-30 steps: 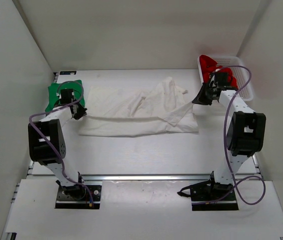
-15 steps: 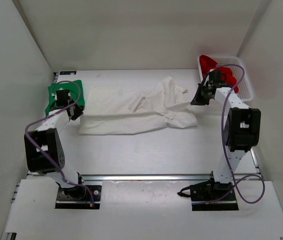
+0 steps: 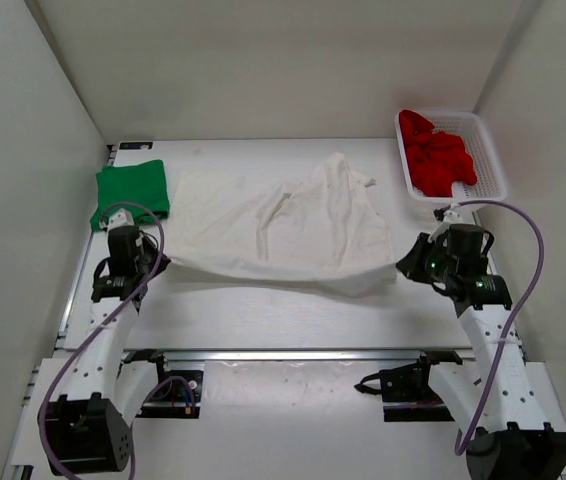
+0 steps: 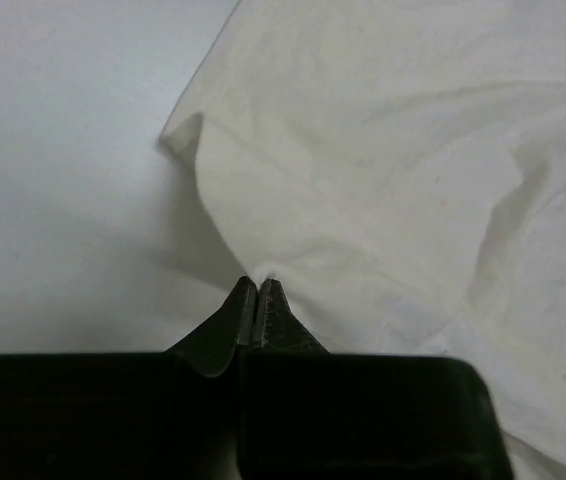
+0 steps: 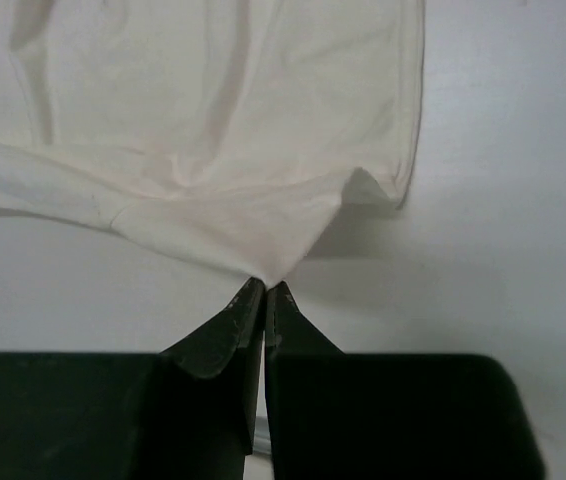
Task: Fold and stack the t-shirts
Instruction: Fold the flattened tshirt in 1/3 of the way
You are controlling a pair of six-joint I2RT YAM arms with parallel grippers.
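Wrinkled white cloth t-shirt point(image 3: 283, 225) spread out; left gripper point(image 4: 258, 287) and right gripper point(image 5: 265, 290) clamp its 2 near corners.

Soft, creased, matt cloth white t-shirt point(image 3: 293, 228)

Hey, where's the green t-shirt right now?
In the top view the green t-shirt lies folded at the far left, just left of the spread white t-shirt and beyond the left gripper.

On table point(image 3: 263, 315), centre: spread t-shirt point(image 3: 273, 225), near-left corner pinched in left gripper point(image 3: 161, 263), near-right corner in right gripper point(image 3: 403, 266). Just left of it, folded t-shirt point(image 3: 131, 192). Far right, mesh basket point(image 3: 489, 150) holding crumpled t-shirt point(image 3: 438, 160).
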